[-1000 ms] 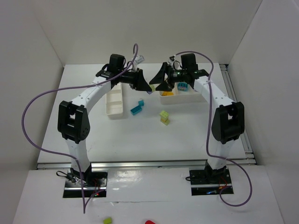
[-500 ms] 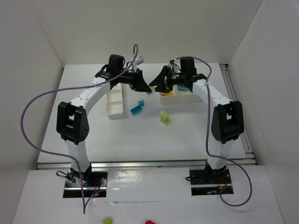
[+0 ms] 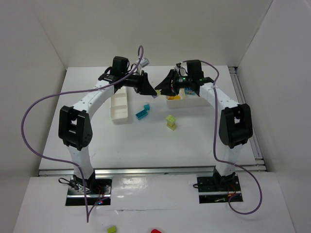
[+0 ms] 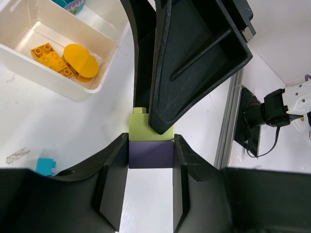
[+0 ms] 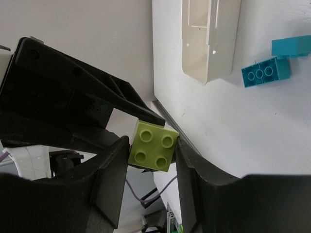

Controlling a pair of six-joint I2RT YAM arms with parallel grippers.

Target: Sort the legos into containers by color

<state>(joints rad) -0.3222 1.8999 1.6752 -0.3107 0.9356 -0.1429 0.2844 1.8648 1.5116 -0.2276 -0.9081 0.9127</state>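
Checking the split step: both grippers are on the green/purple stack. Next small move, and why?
Probably pull straight apart to split the pair. The left gripper is shut on the purple brick, the right gripper on the lime green brick stacked against it; sorting by colour needs them separate.

No lettering, label or number is legible in any view.

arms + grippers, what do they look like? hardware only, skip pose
Left arm and right arm: white tubular links, bulky black joint housings. A loose purple cable loops along each. Left gripper and right gripper: matte black, wedge-shaped fingers. No markings visible.
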